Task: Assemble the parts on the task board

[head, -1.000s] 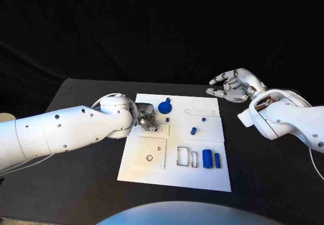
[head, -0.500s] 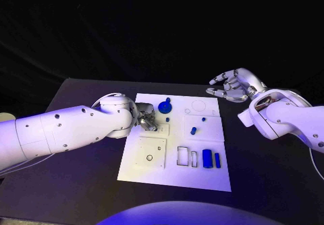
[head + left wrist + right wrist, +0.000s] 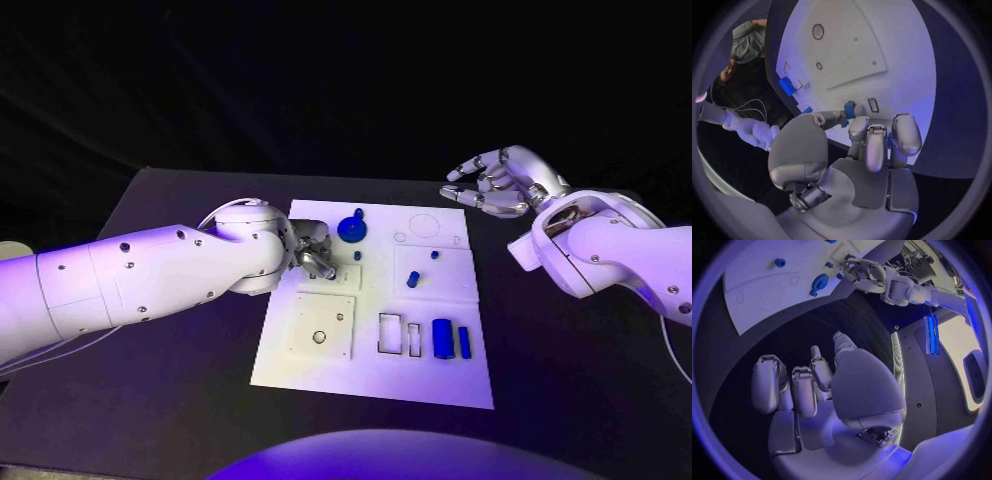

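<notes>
The white task board (image 3: 372, 370) lies in the middle of the table. My left hand (image 3: 316, 258) rests over its far left part with fingers curled. In the left wrist view beyond the thumb and a finger is a small blue peg (image 3: 849, 109), which stands on the board (image 3: 848, 55) beside a small slot (image 3: 872, 104); the same peg (image 3: 358, 256) shows just right of the hand. A blue round knob (image 3: 352, 230) lies farther back. Another peg (image 3: 413, 279) stands mid-board. Two blue blocks (image 3: 443, 338) lie near the slots. My right hand (image 3: 498, 182) hovers open past the far right corner.
The black table (image 3: 173, 400) extends on both sides of the board. An oval hole (image 3: 319, 337) and empty rectangular slots (image 3: 391, 333) mark the near half. The right wrist view shows the board (image 3: 761, 290), the knob (image 3: 820, 282) and my left hand (image 3: 864, 270).
</notes>
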